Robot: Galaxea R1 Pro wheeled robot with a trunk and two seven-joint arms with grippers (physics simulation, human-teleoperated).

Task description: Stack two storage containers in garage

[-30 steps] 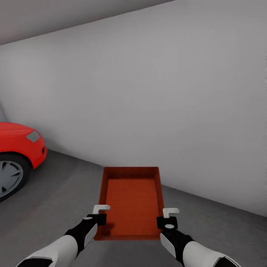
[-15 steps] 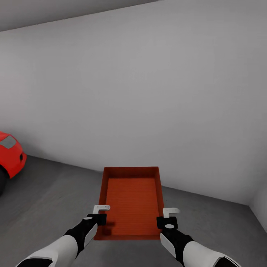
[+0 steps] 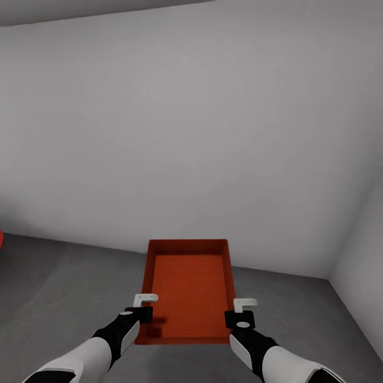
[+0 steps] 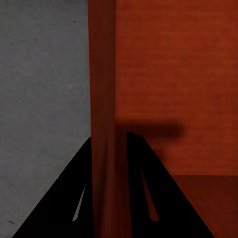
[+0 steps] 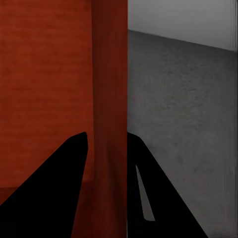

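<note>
A: Which step is it on, d'you reckon?

B: Carrying. It's in the garage w/ one orange-red rectangular open-top storage container (image 3: 189,290) held out in front, long side pointing at the plain white wall (image 3: 202,133). The bin's off the dark grey concrete floor (image 3: 64,282), lifted between both arms, not yet set down.

A: How's it gripped?

B: Left gripper (image 3: 144,302) pinches the bin's left long rim near the end closest to the robot; right gripper (image 3: 244,306) does the same on the right rim. In the left wrist view the dark fingers (image 4: 141,183) sit narrow, one each side of the low wall, clamped on it. Same in the right wrist view, fingers (image 5: 69,168) straddling the other wall.

A: Anything in the bin?

B: Nope, empty. Just a bare ribbed bottom w/ a small shadow by the left gripper.

A: The 2nd container?

B: Can't spot it from here. So I can't say if this one goes on the floor or on top of the other.

A: Next move, then?

B: My guess: pick a spot short of the wall, lower both arms evenly so the bin stays level, then let go both sides together. If one side drops first it'll prob. tip.
</note>
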